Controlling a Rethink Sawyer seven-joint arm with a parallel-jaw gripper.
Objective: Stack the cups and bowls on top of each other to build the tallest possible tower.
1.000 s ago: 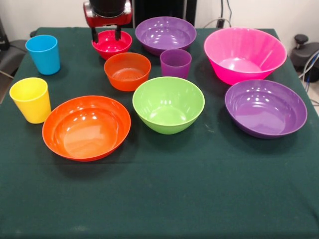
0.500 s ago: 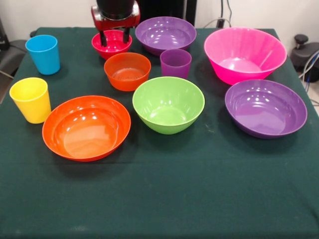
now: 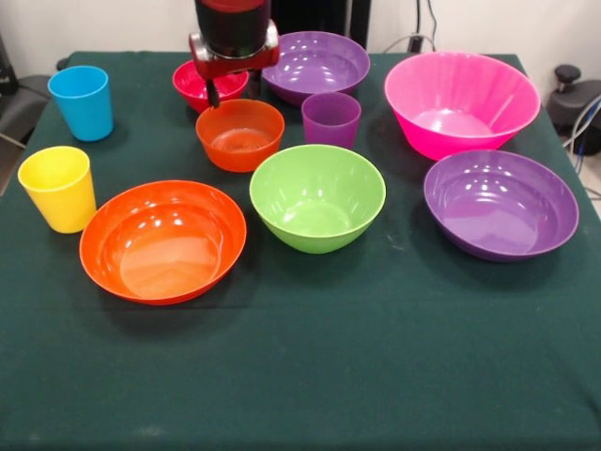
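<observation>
From the front, the claw (image 3: pixel 232 91) hangs over the red bowl's (image 3: pixel 195 83) right rim, beside the small orange bowl (image 3: pixel 239 133); I cannot tell its fingers' state. All cups and bowls sit apart, unstacked, on the table (image 3: pixel 310 357).

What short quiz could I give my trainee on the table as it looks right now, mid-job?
1. True or false: a tower has already been started, with one bowl resting on another.
2. Which bowl does the claw hang closest to? A) the pink bowl B) the small orange bowl C) the green bowl
3. Fill in: the yellow cup stands beside the wide ______ bowl.

Key
1. False: every cup and bowl sits singly on the green cloth.
2. B: it hangs over that bowl's far rim, with the red bowl just behind.
3. orange
</observation>
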